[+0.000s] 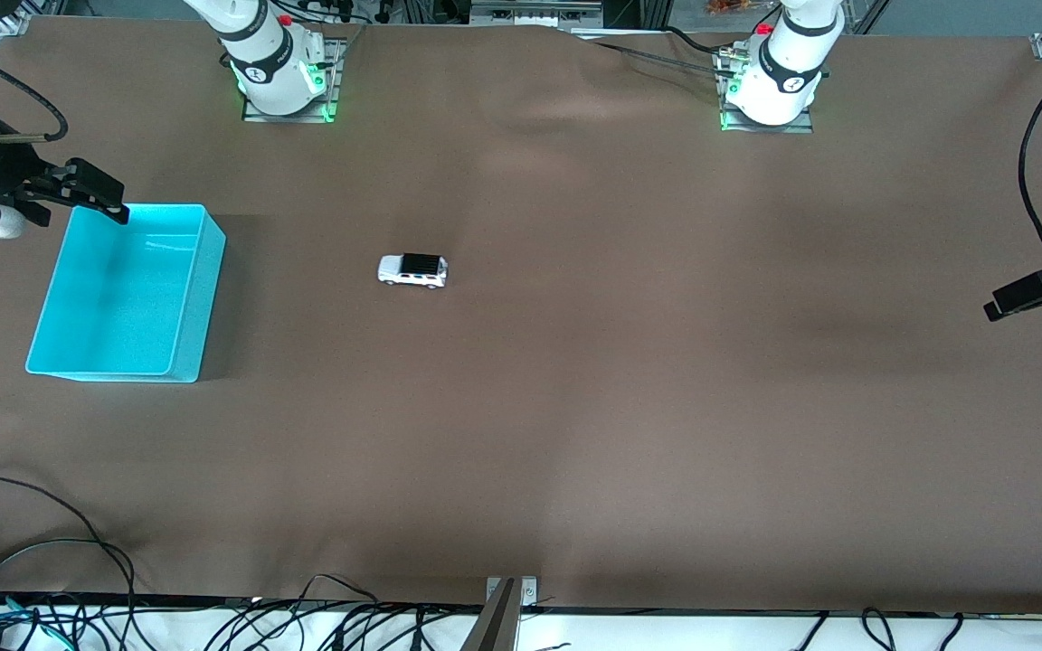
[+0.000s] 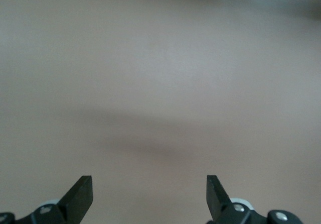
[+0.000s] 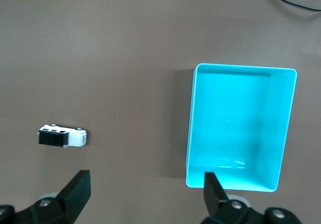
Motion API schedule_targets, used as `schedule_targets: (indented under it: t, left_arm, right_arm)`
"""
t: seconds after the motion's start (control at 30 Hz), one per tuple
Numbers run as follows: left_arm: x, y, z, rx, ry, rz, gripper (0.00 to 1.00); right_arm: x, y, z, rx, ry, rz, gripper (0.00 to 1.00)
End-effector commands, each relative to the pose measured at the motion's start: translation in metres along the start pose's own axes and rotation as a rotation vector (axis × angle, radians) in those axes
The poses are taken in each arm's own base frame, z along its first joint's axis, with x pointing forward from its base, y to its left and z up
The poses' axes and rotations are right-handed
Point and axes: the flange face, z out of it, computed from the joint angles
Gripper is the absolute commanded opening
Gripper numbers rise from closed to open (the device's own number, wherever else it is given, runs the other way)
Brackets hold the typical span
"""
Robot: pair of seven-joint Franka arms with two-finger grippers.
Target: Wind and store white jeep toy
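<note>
The small white jeep toy with black roof stands on its wheels on the brown table covering, mid-table toward the right arm's end, long axis running between the arms' ends. The right gripper, released and empty, hangs over the open turquoise plastic bin's rim, judged better placed. The left gripper, likewise spread and empty, waits well apart over bare covering. Approach appears unobstructed.

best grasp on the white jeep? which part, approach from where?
Probably come straight down and pinch the white jeep across its two long sides at mid-body. It stands upright on its wheels, alone on the brown table, so nothing blocks a top approach. The right gripper, open over the turquoise bin, hangs closer than the left gripper.
</note>
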Motion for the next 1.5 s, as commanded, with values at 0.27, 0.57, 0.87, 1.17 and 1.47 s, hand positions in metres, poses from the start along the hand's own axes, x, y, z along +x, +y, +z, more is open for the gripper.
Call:
schedule_targets:
  t: [0.27,0.57,0.87,1.17,1.47]
  left_arm:
    - [-0.019,0.028,-0.014,-0.005,-0.014,0.107,1.0]
    - [-0.02,0.029,-0.012,-0.003,-0.02,0.108,1.0]
    - [-0.02,0.029,-0.011,-0.004,-0.026,0.108,1.0]
    - [-0.02,0.03,-0.013,-0.003,-0.023,0.111,1.0]
    - [-0.022,0.029,-0.018,-0.002,-0.016,0.109,1.0]
  right_arm:
    - [-0.002,-0.002,-0.008,-0.009,0.003,-0.003,1.0]
    - [-0.002,-0.001,-0.008,-0.01,0.003,-0.001,1.0]
    - [-0.002,-0.002,-0.008,-0.009,0.003,-0.003,1.0]
    - [-0.002,-0.002,-0.008,-0.009,0.003,-0.003,1.0]
    - [-0.002,-0.002,-0.008,-0.01,0.003,-0.003,1.0]
